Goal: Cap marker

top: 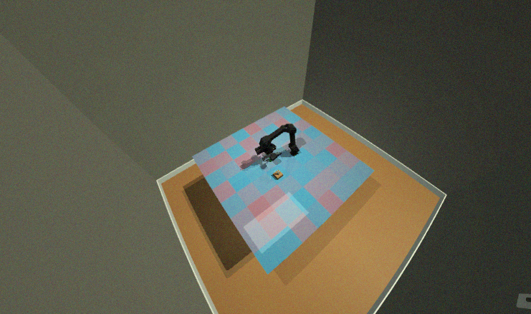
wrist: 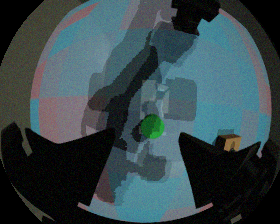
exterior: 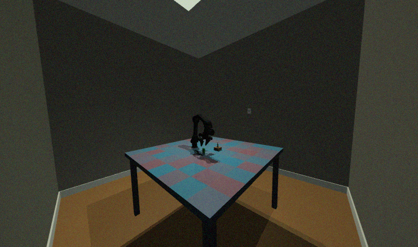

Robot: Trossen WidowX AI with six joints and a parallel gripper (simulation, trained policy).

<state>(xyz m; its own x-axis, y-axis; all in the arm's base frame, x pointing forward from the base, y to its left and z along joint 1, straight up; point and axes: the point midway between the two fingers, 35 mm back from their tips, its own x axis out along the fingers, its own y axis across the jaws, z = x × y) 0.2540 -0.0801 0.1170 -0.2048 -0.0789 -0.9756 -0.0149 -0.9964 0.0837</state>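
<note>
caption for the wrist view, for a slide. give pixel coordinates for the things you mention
Open black claw (wrist: 147, 135) above a round green cap (wrist: 152, 126), with the orange-brown holder block (wrist: 232, 142) off to the right.

The place reads as a small, bare room, perhaps a test room or lab; its exact kind is uncertain. At its centre is a desk (top: 329, 177) (exterior: 216, 184) with a blue, pink and mauve patchwork top and dark legs. Beneath the desk spreads an orange-brown floor (top: 376, 234) (exterior: 299, 196). Around the desk stand plain grey walls (top: 220, 58) (exterior: 127, 92) with pale skirting. A black robot arm (top: 276, 134) (exterior: 195, 130) stands on the desk.
</note>
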